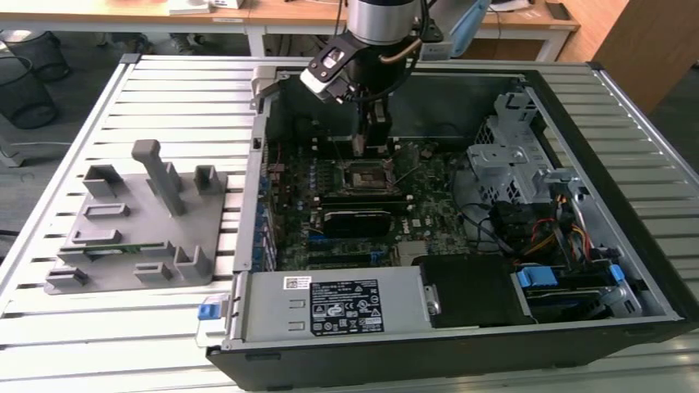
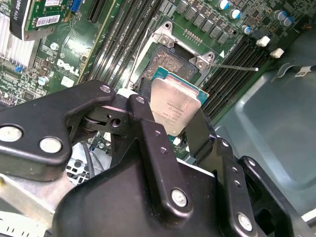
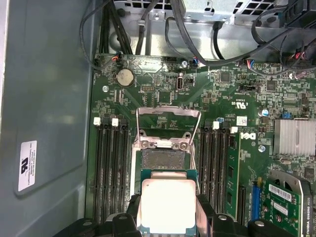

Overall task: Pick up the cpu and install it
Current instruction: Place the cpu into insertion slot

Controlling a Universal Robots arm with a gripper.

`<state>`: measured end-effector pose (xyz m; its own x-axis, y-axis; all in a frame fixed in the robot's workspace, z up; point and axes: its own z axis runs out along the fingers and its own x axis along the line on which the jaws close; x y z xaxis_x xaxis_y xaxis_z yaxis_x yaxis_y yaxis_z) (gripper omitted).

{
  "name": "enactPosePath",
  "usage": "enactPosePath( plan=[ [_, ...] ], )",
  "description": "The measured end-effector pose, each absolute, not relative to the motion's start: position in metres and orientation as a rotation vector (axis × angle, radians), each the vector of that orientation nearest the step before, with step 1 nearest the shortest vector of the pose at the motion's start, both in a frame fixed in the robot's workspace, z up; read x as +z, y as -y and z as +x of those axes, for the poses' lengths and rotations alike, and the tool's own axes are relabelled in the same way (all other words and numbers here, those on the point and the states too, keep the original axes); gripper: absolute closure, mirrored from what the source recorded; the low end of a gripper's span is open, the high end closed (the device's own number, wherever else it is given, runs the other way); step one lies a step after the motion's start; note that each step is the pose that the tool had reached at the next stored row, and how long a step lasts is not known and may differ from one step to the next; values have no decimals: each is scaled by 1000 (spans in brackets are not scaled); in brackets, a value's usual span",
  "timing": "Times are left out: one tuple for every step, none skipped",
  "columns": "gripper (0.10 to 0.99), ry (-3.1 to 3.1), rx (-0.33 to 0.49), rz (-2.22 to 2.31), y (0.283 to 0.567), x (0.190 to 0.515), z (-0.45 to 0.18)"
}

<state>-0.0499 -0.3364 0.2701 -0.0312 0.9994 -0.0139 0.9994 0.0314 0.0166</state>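
The cpu [image 2: 175,104], a flat square chip with a shiny silver top and green rim, is clamped between the black fingers [image 2: 143,111] of my gripper [image 2: 173,112]. In the first wrist view the cpu [image 3: 166,205] hangs just short of the open socket [image 3: 165,158], whose load plate [image 3: 168,116] is flipped up. In the exterior view my gripper [image 1: 372,147] reaches down into the open computer case, just above the socket [image 1: 366,176] on the motherboard.
Memory slots [image 3: 111,168] flank the socket on both sides. A black card [image 1: 355,221] lies in front of the socket, a metal drive cage [image 1: 508,155] and cables stand at the exterior view's right, and a grey fixture tray [image 1: 142,221] sits outside the case on the left.
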Motion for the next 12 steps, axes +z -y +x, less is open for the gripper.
enactPosePath(
  plan=[
    [561, -2240, 3, 2171, 336, 270, -50],
    [561, -2241, 4, 2171, 336, 270, -50],
    [561, -2240, 4, 2171, 336, 269, -50],
    [561, -2241, 4, 2171, 336, 269, -50],
    [561, -2241, 4, 2171, 336, 269, -50],
    [561, -2241, 4, 2171, 336, 269, -50],
    [561, -2240, 4, 2171, 336, 268, -50],
    [561, -2241, 4, 2171, 336, 268, -50],
    [561, -2240, 4, 2171, 336, 268, -50],
    [561, -2241, 4, 2171, 336, 268, -50],
    [561, -2240, 4, 2171, 336, 267, -50],
    [561, -2241, 4, 2171, 336, 267, -50]
  ],
)
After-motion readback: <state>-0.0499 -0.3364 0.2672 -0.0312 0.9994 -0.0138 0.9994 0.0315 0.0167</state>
